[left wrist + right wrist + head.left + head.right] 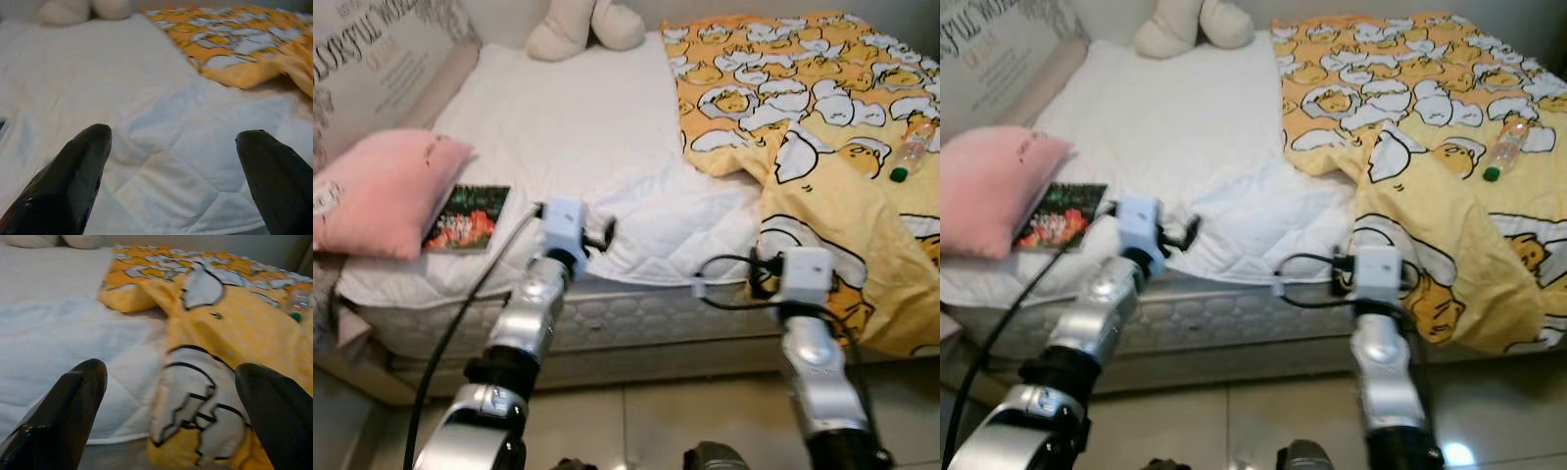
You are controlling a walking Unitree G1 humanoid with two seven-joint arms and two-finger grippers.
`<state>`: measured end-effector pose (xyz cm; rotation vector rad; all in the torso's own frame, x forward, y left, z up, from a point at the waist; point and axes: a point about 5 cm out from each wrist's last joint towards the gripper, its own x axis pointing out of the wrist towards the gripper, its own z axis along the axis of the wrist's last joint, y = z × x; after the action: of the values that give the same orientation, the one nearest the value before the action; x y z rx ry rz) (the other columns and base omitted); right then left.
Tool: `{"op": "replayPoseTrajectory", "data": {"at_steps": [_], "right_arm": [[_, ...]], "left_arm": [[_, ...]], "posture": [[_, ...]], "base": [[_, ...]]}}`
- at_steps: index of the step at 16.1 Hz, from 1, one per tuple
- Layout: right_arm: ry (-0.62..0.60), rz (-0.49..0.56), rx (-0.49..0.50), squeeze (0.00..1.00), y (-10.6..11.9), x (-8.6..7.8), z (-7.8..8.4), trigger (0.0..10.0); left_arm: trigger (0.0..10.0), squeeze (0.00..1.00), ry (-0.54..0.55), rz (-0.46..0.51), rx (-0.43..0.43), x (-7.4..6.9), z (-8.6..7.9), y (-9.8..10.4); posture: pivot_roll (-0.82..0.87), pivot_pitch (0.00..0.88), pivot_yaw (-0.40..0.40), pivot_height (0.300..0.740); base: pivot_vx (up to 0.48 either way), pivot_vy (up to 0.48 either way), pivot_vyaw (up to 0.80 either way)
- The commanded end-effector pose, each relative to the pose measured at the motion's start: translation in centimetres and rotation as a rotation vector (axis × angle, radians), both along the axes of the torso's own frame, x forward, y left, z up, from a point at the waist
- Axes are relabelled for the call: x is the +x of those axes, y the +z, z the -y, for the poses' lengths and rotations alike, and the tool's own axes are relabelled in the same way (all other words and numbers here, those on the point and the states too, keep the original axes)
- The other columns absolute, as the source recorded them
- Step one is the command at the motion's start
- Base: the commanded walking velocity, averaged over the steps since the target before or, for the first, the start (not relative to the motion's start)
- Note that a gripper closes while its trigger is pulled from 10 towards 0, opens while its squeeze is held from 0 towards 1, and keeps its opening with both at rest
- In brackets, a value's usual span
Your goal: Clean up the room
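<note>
Both arms are held out toward the near edge of a bed (607,323). The left gripper (171,147) is raised over the white quilt (568,127), just past the mattress edge; its two black fingers (73,171) are seen spread wide apart, with nothing between them. The right gripper (168,382) is held at the same height, and its fingers (68,406) are likewise wide apart and empty. Straight ahead of the right gripper, the yellow blanket (822,108) with a cartoon egg print is draped over the bed's corner, one fold hanging down past the mattress side. The border between quilt and blanket is met just ahead of the right gripper, slightly toward the left gripper's side.

A clear plastic bottle (909,152) with a green cap is lying on the blanket, well beyond the right gripper and out to its right; it is also made out, blurred, in the right wrist view (298,303). To the left of the left gripper, a book (467,217) with a colourful cover is lying flat near the bed's edge, touching a pink pillow (382,191) further left. Far ahead of the left gripper, at the far side of the bed, the legs of a cream plush toy (585,24) are resting on the quilt. A board with printed lettering (372,49) is seen along the bed's left side. A black cable (460,323) is run along the left arm.
</note>
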<state>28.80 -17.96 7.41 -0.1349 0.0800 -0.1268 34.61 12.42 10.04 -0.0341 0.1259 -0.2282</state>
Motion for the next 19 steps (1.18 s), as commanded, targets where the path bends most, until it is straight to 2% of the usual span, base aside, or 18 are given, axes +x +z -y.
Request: {"op": "replayPoseTrajectory", "data": {"at_steps": [1, 2, 3, 4, 9, 11, 12, 13, 15, 19], "right_arm": [[0.034, 0.012, -0.012, 0.00, 0.5, 0.5, -0.7, 10.0], [0.040, 0.010, -0.012, 0.00, 0.5, 0.5, -0.8, 10.0], [0.052, 0.005, -0.013, 0.00, 0.5, 0.5, -0.8, 10.0], [0.056, 0.003, -0.014, 0.00, 0.4, 0.5, -0.8, 10.0], [0.061, -0.009, -0.024, 0.00, 0.1, 0.3, -0.6, 10.0], [0.070, -0.007, -0.022, 0.00, 0.1, 0.2, -0.9, 10.0], [0.074, -0.016, -0.028, 0.00, 0.0, 0.2, -0.9, 10.0], [0.081, -0.028, -0.023, 0.00, -0.2, 0.2, -1.0, 10.0], [0.090, -0.029, -0.029, 0.00, -0.2, -0.1, -1.0, 10.0], [0.085, -0.034, -0.022, 0.00, -0.6, -0.5, -0.8, 10.0]], "left_arm": [[10.0, 1.00, 0.050, -0.042, -0.037, 0.1, -0.8, -0.5], [10.0, 1.00, 0.058, -0.047, -0.024, 0.0, -0.9, -0.7], [10.0, 1.00, 0.045, -0.024, 0.084, -0.1, -1.0, -0.9], [10.0, 1.00, 0.040, -0.020, 0.098, -0.1, -1.0, -1.0], [10.0, 1.00, 0.049, -0.020, 0.076, 0.3, -1.3, -0.9], [10.0, 1.00, 0.020, -0.028, 0.094, 0.4, -1.2, -1.1], [10.0, 0.00, 0.020, -0.029, 0.122, 0.5, -1.3, -1.2], [10.0, 0.00, 0.044, -0.038, 0.158, 0.6, -1.9, -1.4], [10.0, 0.00, 0.085, -0.053, 0.167, 0.8, -2.5, -1.4], [10.0, 0.00, 0.113, -0.047, 0.132, 1.1, -2.7, -1.2]], "posture": [[-0.21, 0.000, 0.091, 0.711], [-0.20, 0.000, 0.089, 0.711], [-0.20, 0.000, 0.082, 0.711], [-0.20, 0.000, 0.082, 0.711], [-0.20, 0.000, 0.078, 0.711], [-0.21, 0.000, 0.079, 0.711], [-0.21, 0.000, 0.079, 0.711], [-0.21, 0.000, 0.078, 0.711], [-0.22, 0.000, 0.078, 0.711], [-0.22, 0.000, 0.076, 0.711]], "base": [[0.000, 0.000, 0.00], [0.000, 0.000, 0.00], [0.000, 0.000, 0.00], [0.000, 0.000, 0.00], [0.000, 0.000, 0.00], [0.000, 0.000, 0.00], [0.386, 0.000, 0.00], [0.480, 0.000, -0.76], [0.480, 0.000, -0.75], [0.480, 0.000, -0.71]]}}
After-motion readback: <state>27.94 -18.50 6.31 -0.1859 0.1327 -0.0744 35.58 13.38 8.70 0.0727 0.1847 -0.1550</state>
